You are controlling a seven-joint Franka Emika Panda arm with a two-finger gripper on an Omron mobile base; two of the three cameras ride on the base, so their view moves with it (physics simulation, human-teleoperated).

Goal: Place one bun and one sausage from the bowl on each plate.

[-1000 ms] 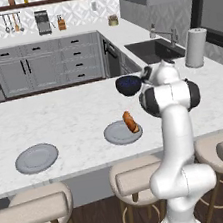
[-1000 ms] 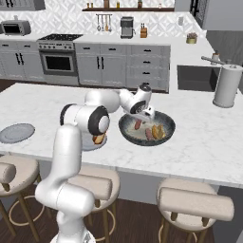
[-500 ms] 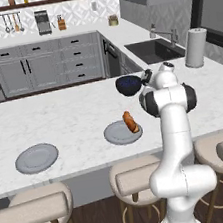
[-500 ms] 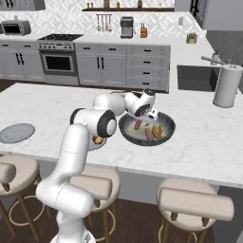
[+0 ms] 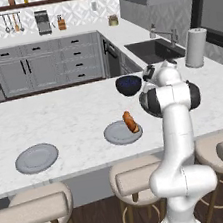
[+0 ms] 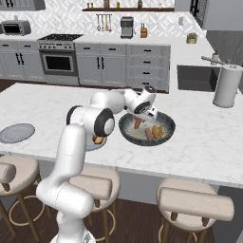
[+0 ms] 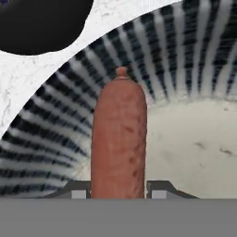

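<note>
The marble island counter (image 6: pixel 204 142) carries everything, and the gripper (image 6: pixel 144 113) reaches down over the near rim of the wide grey bowl (image 6: pixel 167 124). Beyond the hand, past the bowl's ribbed wall, sits the small dark blue bowl (image 5: pixel 129 84). Back along the arm from the hand lies one plate (image 5: pixel 116 133) with a bun already on it (image 5: pixel 131 122); the second plate (image 5: pixel 36 158) is much farther off on that same side and bare.

In the hand view, a sausage (image 7: pixel 119 139) stands straight up between the finger tips (image 7: pixel 159 189), which sit close against both its sides, so the jaws appear narrowed onto it. Whether the grip is firm I cannot tell.

To do this well, I judge the hand should squeeze across the sausage's middle, confirm hold, then lift straight out until clear of the bowl's rim before swinging toward the plate with the bun. Other pieces (image 6: pixel 157 132) lie just beside the hand inside the bowl; a sideways drag could knock them.
</note>
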